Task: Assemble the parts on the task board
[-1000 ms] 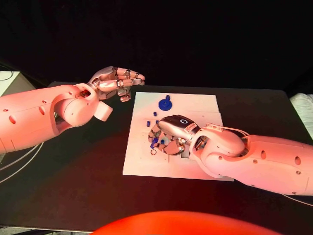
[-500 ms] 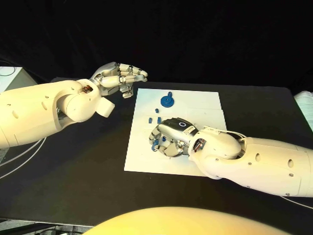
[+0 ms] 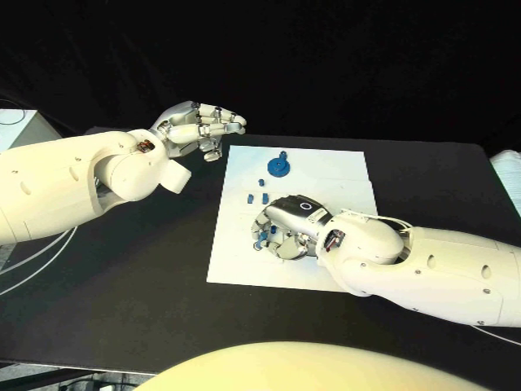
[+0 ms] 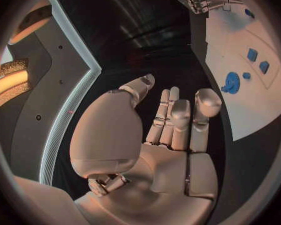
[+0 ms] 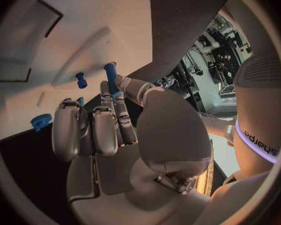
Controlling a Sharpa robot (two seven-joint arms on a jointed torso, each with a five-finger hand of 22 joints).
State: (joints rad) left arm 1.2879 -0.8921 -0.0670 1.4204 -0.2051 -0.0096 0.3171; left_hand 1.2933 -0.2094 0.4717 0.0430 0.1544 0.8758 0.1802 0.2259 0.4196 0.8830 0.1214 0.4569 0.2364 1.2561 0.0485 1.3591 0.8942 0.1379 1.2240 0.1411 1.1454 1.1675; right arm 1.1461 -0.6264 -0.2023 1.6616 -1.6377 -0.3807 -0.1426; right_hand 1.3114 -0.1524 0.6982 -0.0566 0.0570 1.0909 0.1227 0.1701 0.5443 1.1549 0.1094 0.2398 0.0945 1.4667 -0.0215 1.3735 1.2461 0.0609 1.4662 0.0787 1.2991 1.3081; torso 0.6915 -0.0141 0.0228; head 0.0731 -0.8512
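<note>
Task board (image 3: 331,167), white, mid-table, bearing a blue gear-like part (image 3: 279,168) at its far end and small blue pieces (image 3: 258,196) nearer; right hand (image 3: 286,228) low over the board's left-middle, pinching a blue peg (image 5: 111,77) between thumb and fingertip, so the step appears to be seating that peg, and the next move calls for fine alignment over its hole. Left hand (image 3: 199,126) aloft off the board's far-left corner, fingers curled, holding nothing. Against the earlier frame, both hands sit almost unchanged.

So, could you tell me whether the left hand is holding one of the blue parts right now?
No, the left hand holds nothing, its fingers extended above the black table, apart from the task board.
</note>
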